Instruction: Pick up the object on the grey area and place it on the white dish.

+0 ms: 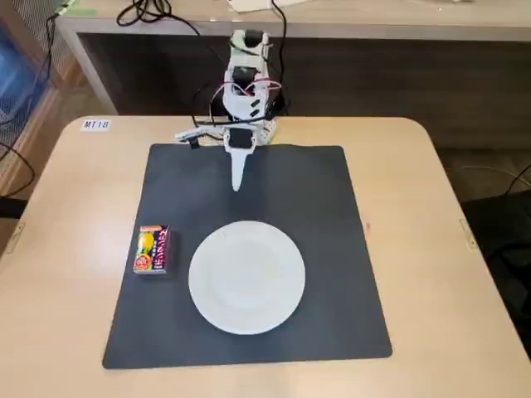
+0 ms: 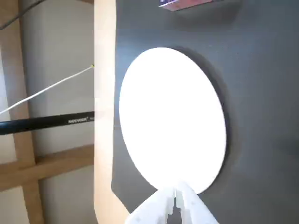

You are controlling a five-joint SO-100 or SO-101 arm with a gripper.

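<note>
The small red and purple box (image 1: 152, 249) with a yellow picture lies flat on the dark grey mat (image 1: 332, 207), near the mat's left edge in the fixed view. The white dish (image 1: 246, 276) sits on the mat just right of the box, empty. My gripper (image 1: 238, 184) hangs over the mat's far middle, well behind the dish and apart from the box; its white fingers are together and hold nothing. In the wrist view the gripper (image 2: 176, 195) shows shut at the bottom edge, the dish (image 2: 172, 116) fills the middle, and a sliver of the box (image 2: 180, 3) shows at the top.
The beige tabletop (image 1: 431, 215) surrounds the mat. The arm's base and cables (image 1: 241, 91) stand at the table's far edge. A label (image 1: 95, 125) sits at the far left corner. In the wrist view, the table's edge (image 2: 103, 93) and floor with a black bar (image 2: 46, 123) show at left.
</note>
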